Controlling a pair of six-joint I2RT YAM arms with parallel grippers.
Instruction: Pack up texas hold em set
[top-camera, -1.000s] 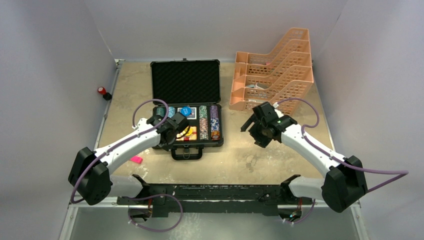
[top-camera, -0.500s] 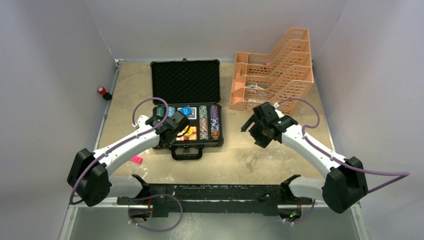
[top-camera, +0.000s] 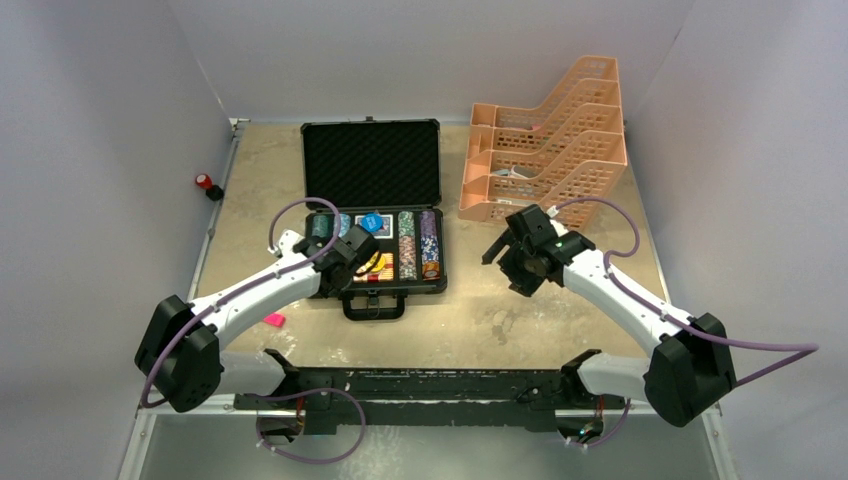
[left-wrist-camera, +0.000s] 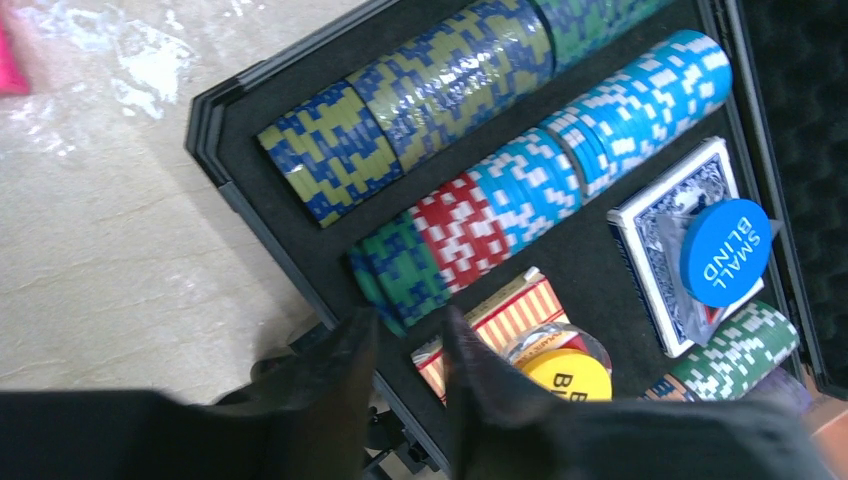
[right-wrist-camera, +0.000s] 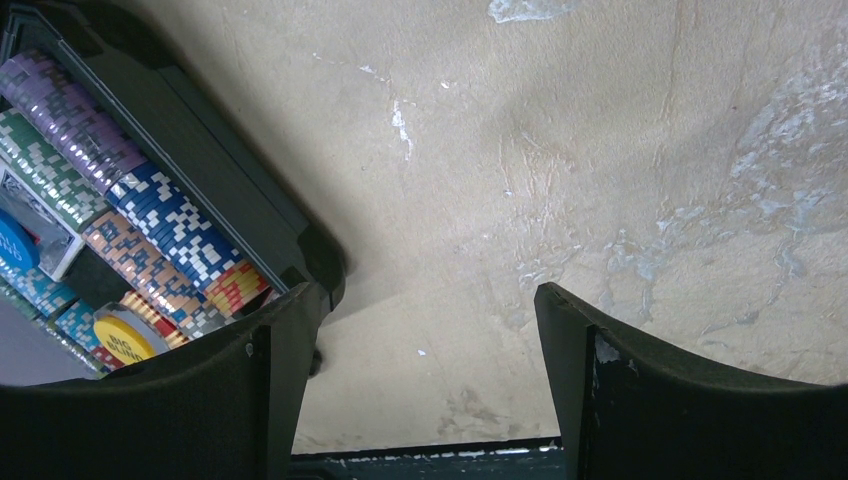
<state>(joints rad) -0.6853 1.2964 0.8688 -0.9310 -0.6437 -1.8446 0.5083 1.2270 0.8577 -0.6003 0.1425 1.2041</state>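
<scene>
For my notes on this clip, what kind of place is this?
Probably a robot lab test cell: plain walls enclose a scuffed table, left arm and right arm bolted at its edge.

From above, the left tool (top-camera: 350, 264) covers the 7 o'clock corner of the case (top-camera: 372, 165), so we cannot see what lies beneath. At the left wrist its fingers (left-wrist-camera: 320, 400) hide the lower half of the yellow button (left-wrist-camera: 568, 376), and the marker (left-wrist-camera: 8, 60) is clipped at 10 o'clock. What fills the rack (top-camera: 545, 150) is too small to tell.
</scene>
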